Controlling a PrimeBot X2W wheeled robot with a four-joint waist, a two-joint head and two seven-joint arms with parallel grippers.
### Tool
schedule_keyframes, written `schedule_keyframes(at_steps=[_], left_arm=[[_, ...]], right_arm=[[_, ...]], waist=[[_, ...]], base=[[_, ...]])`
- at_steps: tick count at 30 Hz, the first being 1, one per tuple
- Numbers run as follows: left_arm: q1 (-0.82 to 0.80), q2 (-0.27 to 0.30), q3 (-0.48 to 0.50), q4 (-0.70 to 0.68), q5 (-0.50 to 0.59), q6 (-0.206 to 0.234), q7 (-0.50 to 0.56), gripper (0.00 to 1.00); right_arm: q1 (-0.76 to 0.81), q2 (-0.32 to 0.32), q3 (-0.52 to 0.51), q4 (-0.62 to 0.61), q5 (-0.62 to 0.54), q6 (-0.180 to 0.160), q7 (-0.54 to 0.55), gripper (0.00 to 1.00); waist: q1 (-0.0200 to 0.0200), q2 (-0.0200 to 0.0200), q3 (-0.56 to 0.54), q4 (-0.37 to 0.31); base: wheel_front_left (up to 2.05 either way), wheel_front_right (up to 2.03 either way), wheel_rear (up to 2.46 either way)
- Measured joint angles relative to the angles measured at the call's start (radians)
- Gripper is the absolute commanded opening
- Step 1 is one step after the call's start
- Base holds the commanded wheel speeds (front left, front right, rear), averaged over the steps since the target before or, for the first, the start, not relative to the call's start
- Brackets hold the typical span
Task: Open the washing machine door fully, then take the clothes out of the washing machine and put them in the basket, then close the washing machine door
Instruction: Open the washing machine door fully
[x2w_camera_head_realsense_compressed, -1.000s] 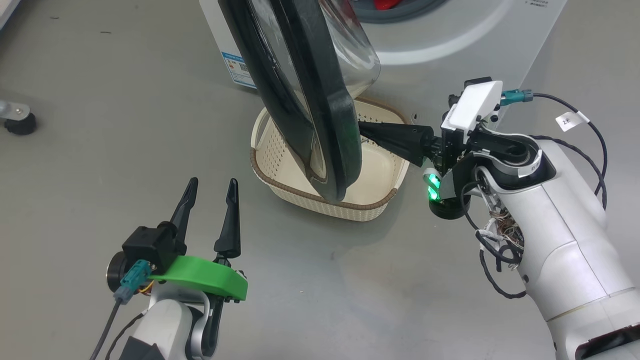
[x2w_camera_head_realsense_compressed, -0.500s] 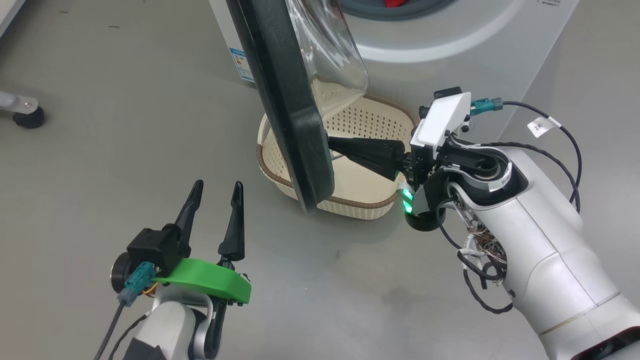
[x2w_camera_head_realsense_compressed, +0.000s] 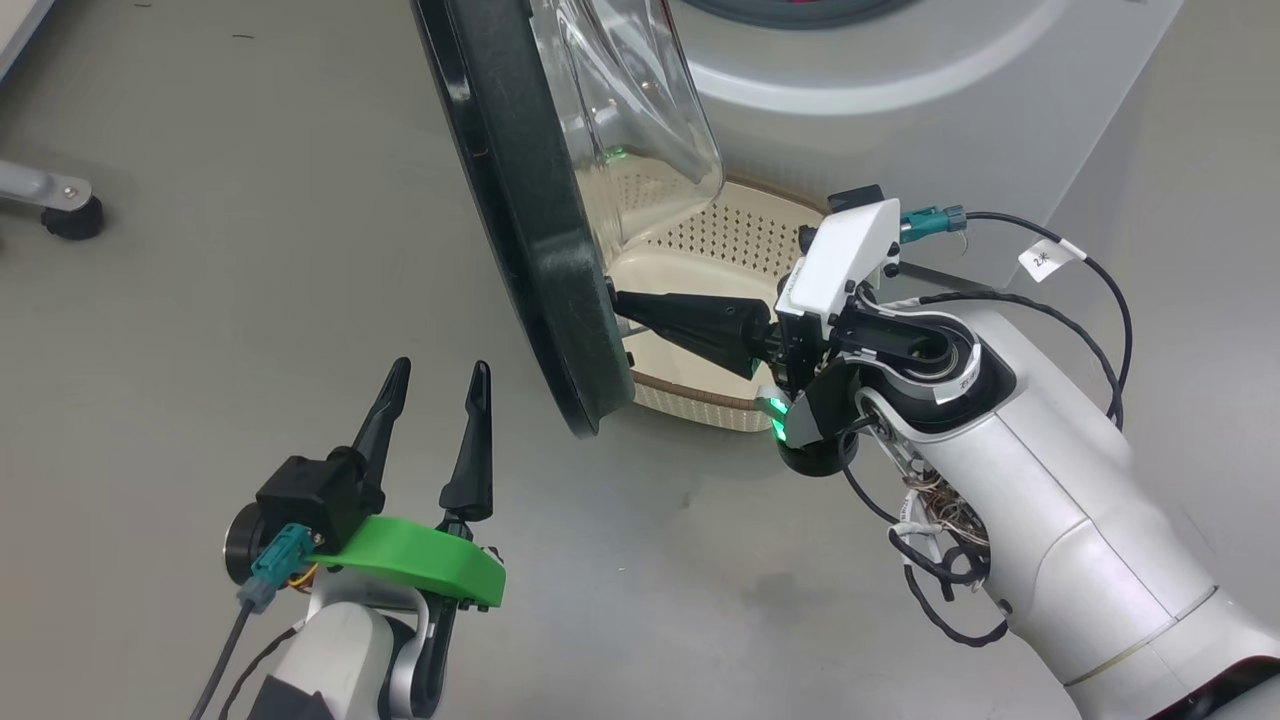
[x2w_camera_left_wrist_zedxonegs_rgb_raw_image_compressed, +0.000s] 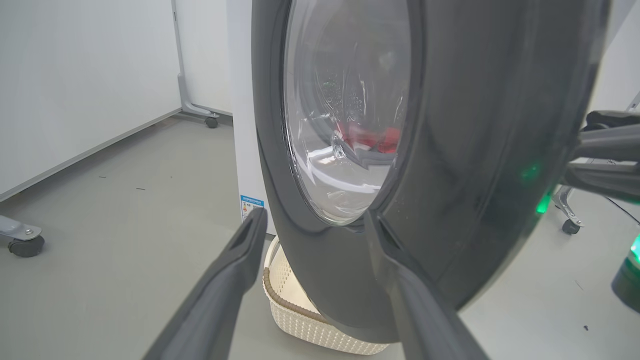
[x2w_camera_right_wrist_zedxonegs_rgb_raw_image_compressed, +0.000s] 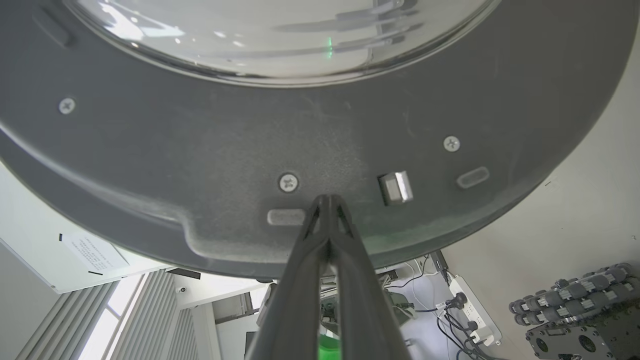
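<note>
In the head view the washing machine door (x2w_camera_head_realsense_compressed: 540, 250) swings wider open toward 9 o'clock, the closed right gripper (x2w_camera_head_realsense_compressed: 620, 300) travels the same way with its tips against the door's inner rim, baring more of the basket (x2w_camera_head_realsense_compressed: 700, 405) at the door's 3 o'clock side.

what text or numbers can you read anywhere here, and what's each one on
"2" followed by an unclear character: white cable tag.
Blue label on the washing machine: too small to read.
Printed sheet in the right wrist view: too blurred to read.
</note>
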Motion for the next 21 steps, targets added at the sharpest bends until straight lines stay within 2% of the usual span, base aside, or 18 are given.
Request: schedule_keyframes(at_steps=[7,12,16,21], left_arm=[[0.002,0.000,0.018,0.000,0.000,0.009,0.000,1.00],[0.006,0.000,0.040,0.009,0.007,0.009,0.000,1.00],[0.017,0.000,0.073,0.018,0.021,0.009,0.000,1.00],[0.031,0.000,0.101,0.025,0.037,0.009,0.000,1.00]], right_arm=[[0.000,0.003,0.016,0.015,0.007,0.009,-0.033,0.00],[0.000,0.004,0.014,0.050,-0.021,0.037,-0.060,0.00],[0.003,0.000,0.020,0.068,-0.061,0.071,-0.085,0.00],[0.025,-0.085,0.059,0.082,-0.203,0.138,-0.155,0.00]], waist=[[0.0000,0.0000,-0.006,-0.011],[0.0000,0.0000,-0.028,-0.031],[0.0000,0.0000,-0.051,-0.055],[0.0000,0.0001,-0.089,-0.087]], base=[[0.00,0.00,0.00],[0.00,0.00,0.00],[0.00,0.00,0.00],[0.00,0.00,0.00]])
